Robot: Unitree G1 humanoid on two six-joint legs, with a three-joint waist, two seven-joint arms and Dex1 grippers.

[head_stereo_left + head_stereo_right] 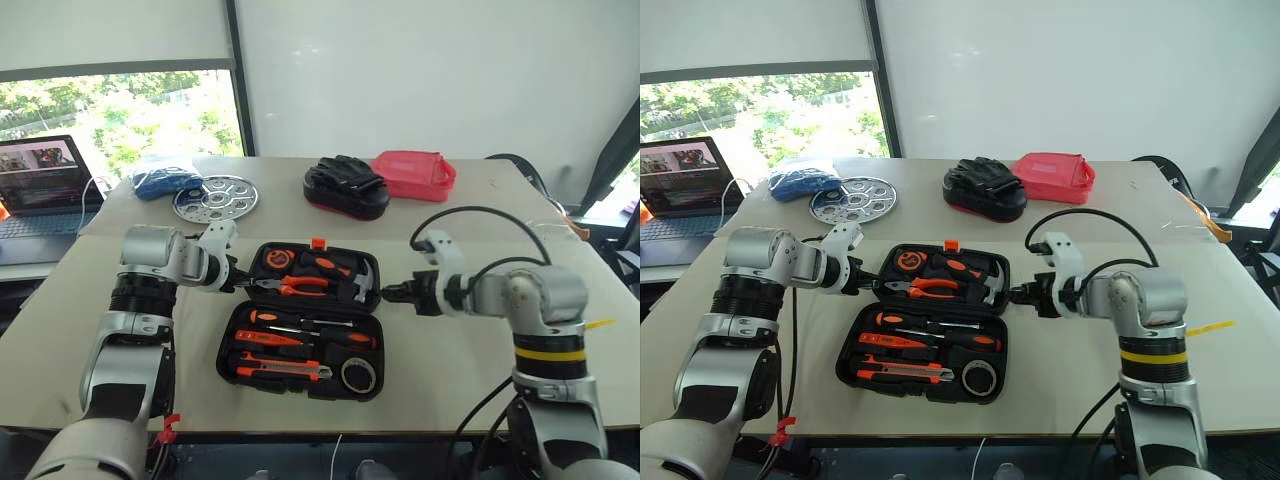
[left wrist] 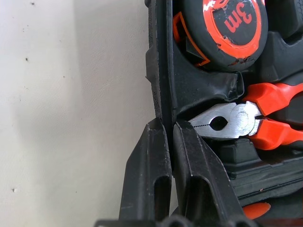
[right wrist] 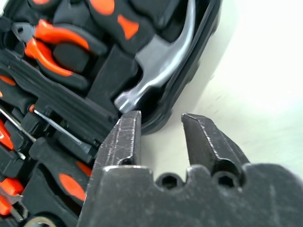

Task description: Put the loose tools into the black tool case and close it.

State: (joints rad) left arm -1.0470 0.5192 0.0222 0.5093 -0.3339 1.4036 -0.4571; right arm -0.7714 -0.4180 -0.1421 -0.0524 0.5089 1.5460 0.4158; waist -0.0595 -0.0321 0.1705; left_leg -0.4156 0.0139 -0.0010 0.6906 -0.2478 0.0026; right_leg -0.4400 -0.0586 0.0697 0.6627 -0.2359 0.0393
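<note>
1. The black tool case, a flat plastic clamshell with moulded slots, lies open near the middle of the pale tabletop, and we see our two pincers at its opposite side edges.
2. Our left pincer is closed, its two black fingers pinching the case's rim wall just beside the steel nose of the orange-handled pliers and below the round orange-faced tape measure.
3. Our right pincer stands partly open with nothing between its fingers; one fingertip is at the case's rounded corner, next to the steel hammer head, the other over bare tabletop.
4. In the near half of the case we see the orange-and-black-handled screwdrivers, the orange-black utility knife and the small round black tape roll, all seated in slots.
5. A small orange latch shows on the far edge.
6. Farther back on the tabletop lie a round perforated steel plate, a black glove heap on a red-edged base, a red pouch and a blue bundle.
</note>
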